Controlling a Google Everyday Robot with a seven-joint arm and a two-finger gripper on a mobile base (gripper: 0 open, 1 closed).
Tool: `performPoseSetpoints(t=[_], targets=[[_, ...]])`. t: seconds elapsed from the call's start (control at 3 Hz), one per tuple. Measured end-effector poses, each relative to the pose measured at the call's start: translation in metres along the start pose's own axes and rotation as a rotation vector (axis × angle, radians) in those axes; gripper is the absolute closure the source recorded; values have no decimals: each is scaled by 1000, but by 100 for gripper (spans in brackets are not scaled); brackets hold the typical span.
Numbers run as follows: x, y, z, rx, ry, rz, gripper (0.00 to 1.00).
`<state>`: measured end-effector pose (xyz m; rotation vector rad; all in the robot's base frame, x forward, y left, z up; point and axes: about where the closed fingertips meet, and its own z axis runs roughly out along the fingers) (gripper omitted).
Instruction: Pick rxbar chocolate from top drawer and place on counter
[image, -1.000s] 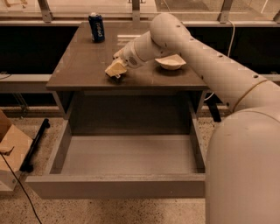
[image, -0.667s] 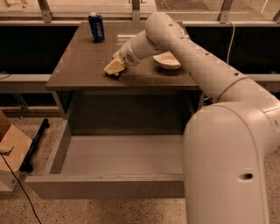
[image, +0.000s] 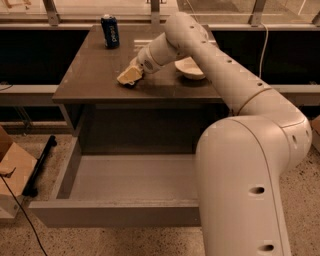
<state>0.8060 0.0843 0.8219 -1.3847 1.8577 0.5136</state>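
The top drawer (image: 112, 214) stands pulled open below the counter (image: 92, 75). Its grey floor shows nothing on the part I can see. My arm's large white body covers the drawer's right side. My gripper (image: 129, 76), with pale yellow tips, rests low on the counter near its front middle, reached over from the right. The rxbar chocolate does not show anywhere; whether it lies under the gripper cannot be told.
A blue soda can (image: 110, 31) stands at the counter's back left. A white bowl (image: 189, 68) sits right of the gripper, partly behind the arm. A cardboard box (image: 12, 172) and a black bar (image: 41, 165) lie on the floor at left.
The arm's elbow and body have swung left and now fill the lower right, hiding the drawer's right side. The gripper has stayed at the same spot on the counter.
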Motion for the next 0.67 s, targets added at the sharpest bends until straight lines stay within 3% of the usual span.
performPoseSetpoints(t=[0.67], targets=[[-1,0,0,0,0,0,0]])
